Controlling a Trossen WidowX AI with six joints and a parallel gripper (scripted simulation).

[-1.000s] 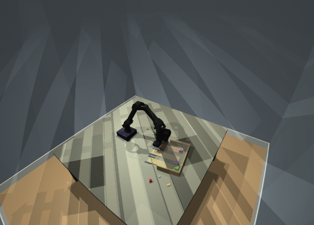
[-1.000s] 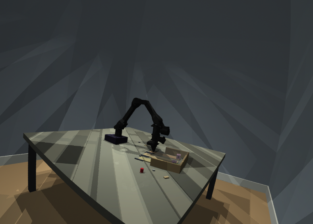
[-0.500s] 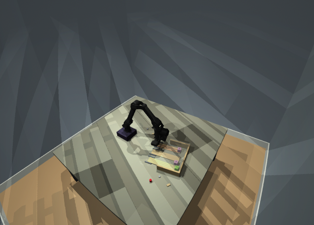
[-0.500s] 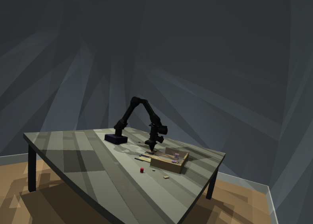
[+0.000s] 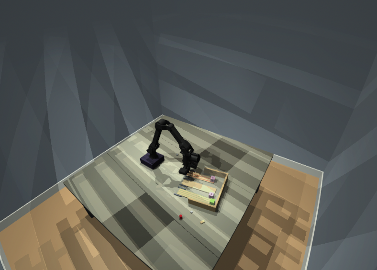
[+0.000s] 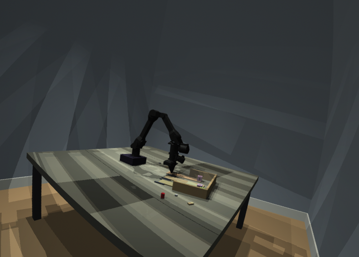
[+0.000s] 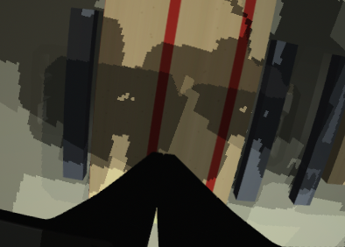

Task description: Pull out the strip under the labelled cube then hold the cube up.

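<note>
My gripper [image 6: 171, 172] [image 7: 161, 164] is shut with nothing between its fingers. It points down above the near end of the far strip [image 7: 131, 31] [image 5: 202, 178], which has red lines along it. A lavender cube [image 5: 212, 178] [image 6: 199, 177] with a dark mark stands on that strip's far end. A second marked lavender cube [image 5: 211, 195] [image 6: 199, 185] and a green cube [image 5: 212, 201] are at the far end of the near strip [image 5: 191, 195]. A plain middle strip [image 5: 198, 186] lies between. The marks are too small to read.
Dark flat bars [image 7: 79, 97] [image 7: 268, 115] [image 7: 317, 132] flank the strip ends. A wooden three-sided tray wall [image 5: 201, 204] [image 6: 190, 189] surrounds the strips' far part. A red cylinder [image 5: 180, 216] [image 6: 162, 195], a small grey piece [image 5: 191, 211] [image 6: 176, 195] and a tan piece [image 5: 202, 221] [image 6: 190, 203] lie outside it.
</note>
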